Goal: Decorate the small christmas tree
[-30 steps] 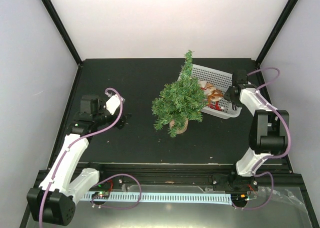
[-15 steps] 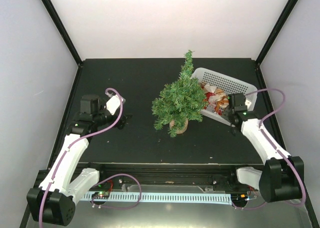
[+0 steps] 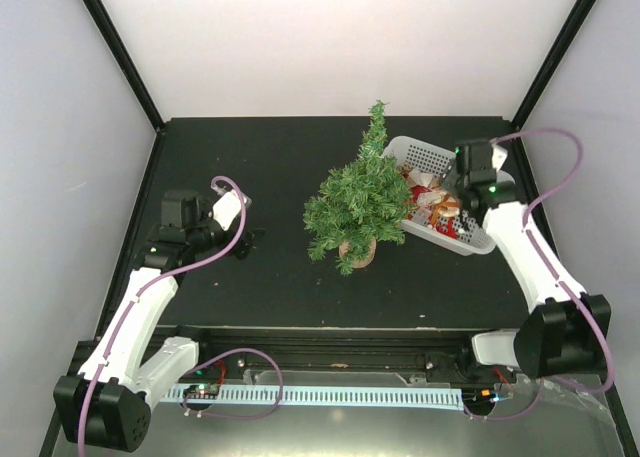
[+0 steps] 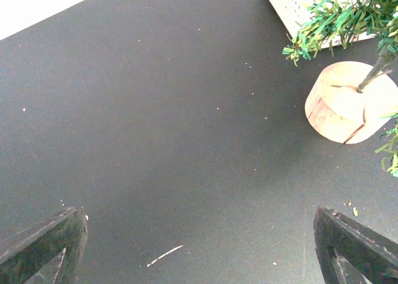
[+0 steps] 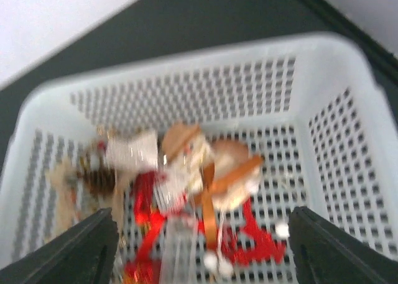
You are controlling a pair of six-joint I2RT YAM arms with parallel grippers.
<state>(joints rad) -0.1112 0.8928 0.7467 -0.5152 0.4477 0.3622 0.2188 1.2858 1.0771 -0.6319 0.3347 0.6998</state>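
The small christmas tree [image 3: 358, 202] stands near the middle of the surface [image 3: 260, 277]. A basket [image 3: 425, 157] lies just to its right, reaching farther back, with ornaments [image 3: 432, 202] piled inside it. The right gripper [image 5: 199, 250] hangs above the basket. The left gripper [image 4: 199, 247] sits well apart, to the tree's left.
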